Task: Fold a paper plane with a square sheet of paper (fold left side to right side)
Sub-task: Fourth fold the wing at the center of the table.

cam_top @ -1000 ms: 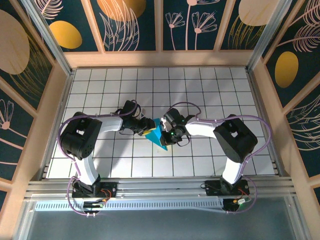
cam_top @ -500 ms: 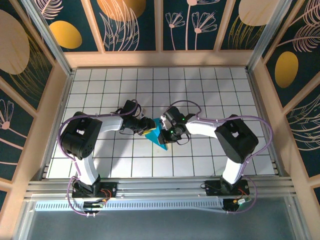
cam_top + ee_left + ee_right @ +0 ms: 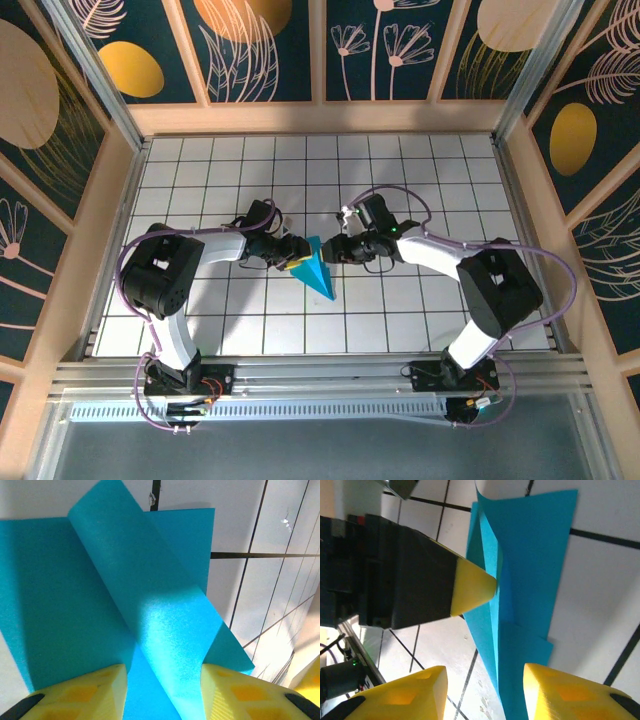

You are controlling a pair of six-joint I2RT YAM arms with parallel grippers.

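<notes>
top cam sits high above and behind the arm bases, looking down on the whole tiled table (image 3: 400,330) from far out. left wrist cam rides its arm, very close, looking past the left gripper (image 3: 162,682) onto the blue paper (image 3: 65,595). right wrist cam, equally close, faces it from the opposite side past the right gripper (image 3: 485,677). all three share the paper mid-table; right wrist cam also catches the left gripper's tip

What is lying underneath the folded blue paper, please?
The white tiled table shows around the folded blue paper. Its raised flap covers part of its lower layer; the tiles beneath are hidden.
</notes>
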